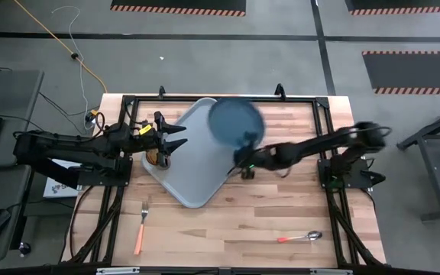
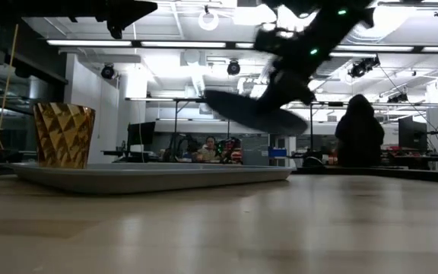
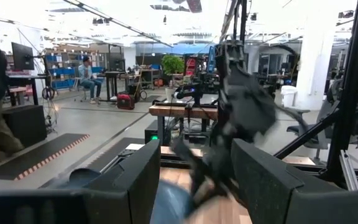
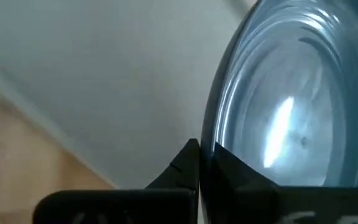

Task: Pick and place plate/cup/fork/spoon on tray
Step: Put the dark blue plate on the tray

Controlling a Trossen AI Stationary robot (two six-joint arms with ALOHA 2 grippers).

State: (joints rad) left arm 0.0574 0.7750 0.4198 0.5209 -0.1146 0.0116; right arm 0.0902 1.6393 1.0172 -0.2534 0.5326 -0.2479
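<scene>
The dark blue plate (image 1: 235,122) hangs tilted in the air over the far right part of the grey-blue tray (image 1: 193,164), in my right gripper (image 1: 244,151), which is shut on it. In the low view the plate (image 2: 253,113) is clear of the tray (image 2: 150,176). The amber cup (image 1: 157,158) stands upright on the tray's left corner and shows in the low view (image 2: 65,135). My left gripper (image 1: 177,137) is open and empty above the tray's left edge, just beyond the cup. The fork (image 1: 141,226) and the spoon (image 1: 302,237) lie on the table near its front edge. My right gripper pinches the plate's rim (image 4: 209,146) between its two fingers, one on the plate's inner face and one on its underside. The fingers come from the table's right side, slanting down. The plate is lifted clear and tilted above the tray (image 4: 104,74).
A black frame (image 1: 228,98) runs round the table's far edge and sides. Bare wood (image 1: 228,229) lies between the tray and the front edge, with the fork at the left and the spoon at the right. People show in the room behind the table (image 2: 360,129).
</scene>
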